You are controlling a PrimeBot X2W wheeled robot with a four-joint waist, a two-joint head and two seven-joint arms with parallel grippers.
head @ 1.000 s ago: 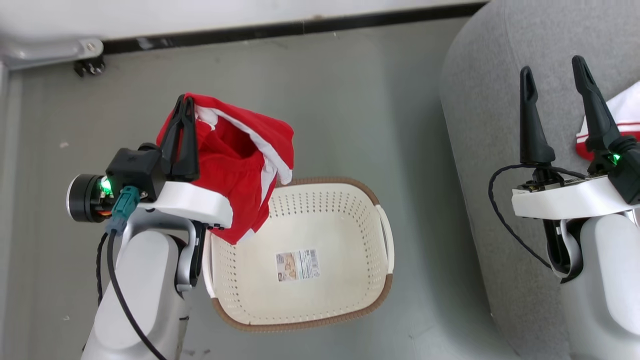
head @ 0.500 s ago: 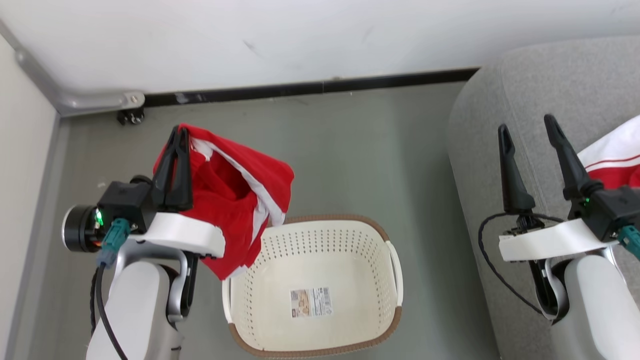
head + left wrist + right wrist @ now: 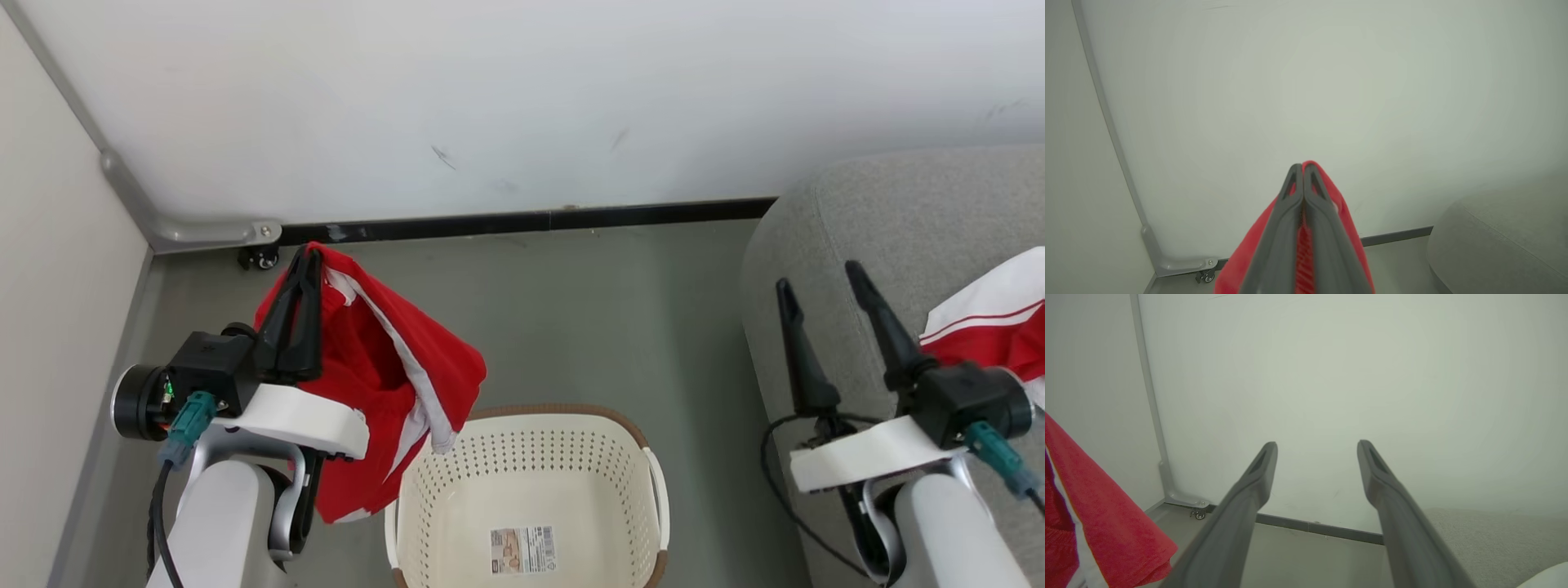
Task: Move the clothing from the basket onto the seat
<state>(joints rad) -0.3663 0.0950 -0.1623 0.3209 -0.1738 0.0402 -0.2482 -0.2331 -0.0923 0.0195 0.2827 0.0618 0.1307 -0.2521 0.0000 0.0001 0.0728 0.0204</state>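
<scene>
My left gripper (image 3: 312, 258) is shut on a red garment with white stripes (image 3: 384, 376), which hangs in the air to the left of the basket's rim. In the left wrist view the closed fingers (image 3: 1303, 169) pinch the red cloth (image 3: 1345, 228). The cream perforated basket (image 3: 457, 506) stands on the floor at bottom centre, with just a label sticker (image 3: 522, 549) inside. My right gripper (image 3: 820, 273) is open with nothing in it, above the grey seat (image 3: 890, 212). A second red and white garment (image 3: 992, 322) lies on the seat to its right.
A white wall (image 3: 522, 106) with a black baseboard (image 3: 531, 220) runs across the back. A grey metal post foot and small caster (image 3: 253, 245) sit in the left corner. Grey floor (image 3: 604, 327) lies between the basket and the seat.
The head camera has tilted up, so more wall shows and the basket has slid down the picture. Both grippers keep their states; the left still holds the garment.
</scene>
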